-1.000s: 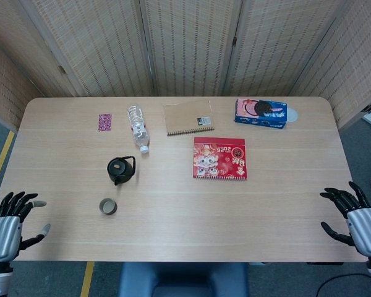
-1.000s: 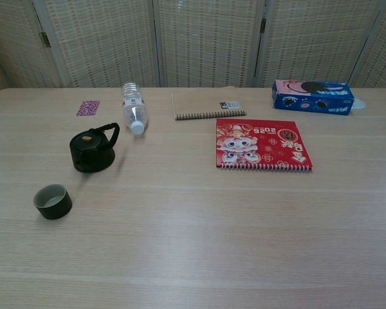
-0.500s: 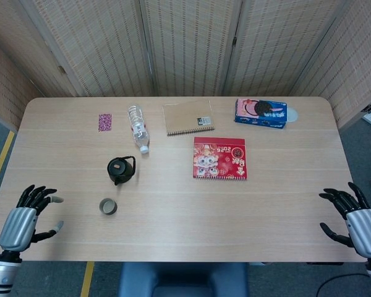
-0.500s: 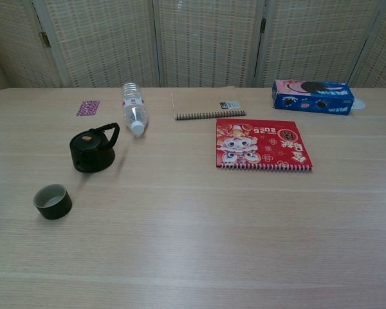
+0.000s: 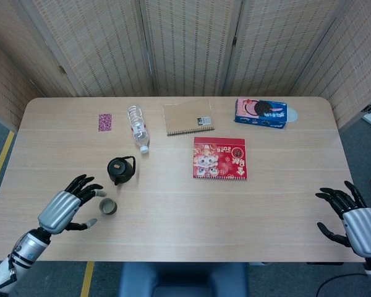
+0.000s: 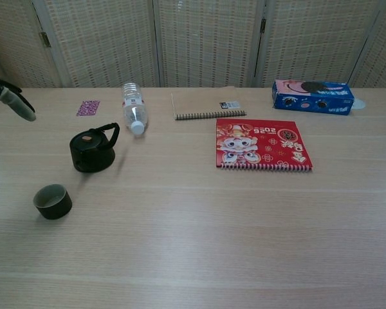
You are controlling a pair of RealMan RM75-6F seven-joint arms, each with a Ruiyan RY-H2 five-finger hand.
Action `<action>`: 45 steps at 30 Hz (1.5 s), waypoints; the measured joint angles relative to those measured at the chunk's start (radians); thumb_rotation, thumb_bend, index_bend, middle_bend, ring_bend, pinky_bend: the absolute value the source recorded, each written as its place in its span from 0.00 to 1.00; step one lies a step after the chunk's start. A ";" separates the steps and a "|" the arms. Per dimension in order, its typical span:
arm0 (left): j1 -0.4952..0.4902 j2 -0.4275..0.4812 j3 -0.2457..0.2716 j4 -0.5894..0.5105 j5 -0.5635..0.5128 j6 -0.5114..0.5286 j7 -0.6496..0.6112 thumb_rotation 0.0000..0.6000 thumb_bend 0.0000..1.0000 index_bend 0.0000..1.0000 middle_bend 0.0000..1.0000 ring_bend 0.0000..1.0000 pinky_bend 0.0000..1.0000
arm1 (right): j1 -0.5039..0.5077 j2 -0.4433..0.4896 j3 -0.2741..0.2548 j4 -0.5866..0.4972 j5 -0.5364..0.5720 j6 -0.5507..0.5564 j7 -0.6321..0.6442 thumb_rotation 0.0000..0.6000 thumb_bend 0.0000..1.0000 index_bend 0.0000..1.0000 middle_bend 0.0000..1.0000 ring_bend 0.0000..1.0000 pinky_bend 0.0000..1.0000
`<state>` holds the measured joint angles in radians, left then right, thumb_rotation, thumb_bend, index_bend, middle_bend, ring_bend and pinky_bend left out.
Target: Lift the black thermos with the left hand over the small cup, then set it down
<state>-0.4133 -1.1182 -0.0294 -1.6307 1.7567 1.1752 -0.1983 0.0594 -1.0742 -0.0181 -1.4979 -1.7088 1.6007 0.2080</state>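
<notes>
The left hand, fingers spread and holding nothing, hovers just beside the small dark ceramic cup. The squat black thermos with loop handle stands near. The right hand is likewise spread and empty.

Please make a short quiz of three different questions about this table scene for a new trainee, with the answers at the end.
1. True or false: the left hand holds the thermos.
2. What lies on its side behind the thermos? A) the bottle B) a spoon C) a plate
3. Fill in: the cup stands nearer the robot than the ____.

Key
1. False; the hand is open beside the cup, touching nothing.
2. A
3. thermos
</notes>
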 measured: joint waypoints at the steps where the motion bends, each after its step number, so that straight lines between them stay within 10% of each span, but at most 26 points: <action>1: -0.016 -0.001 -0.001 0.000 0.004 -0.017 0.000 1.00 0.29 0.26 0.22 0.06 0.00 | 0.000 0.001 0.000 -0.002 -0.001 0.001 -0.001 1.00 0.27 0.23 0.23 0.22 0.04; 45: -0.481 -0.299 -0.079 0.266 -0.307 -0.556 0.295 0.85 0.25 0.25 0.18 0.00 0.00 | 0.017 0.002 0.002 -0.018 0.013 -0.032 -0.021 1.00 0.27 0.23 0.23 0.22 0.04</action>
<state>-0.8944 -1.4176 -0.1085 -1.3645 1.4499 0.6190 0.0969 0.0763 -1.0720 -0.0156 -1.5160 -1.6962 1.5687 0.1874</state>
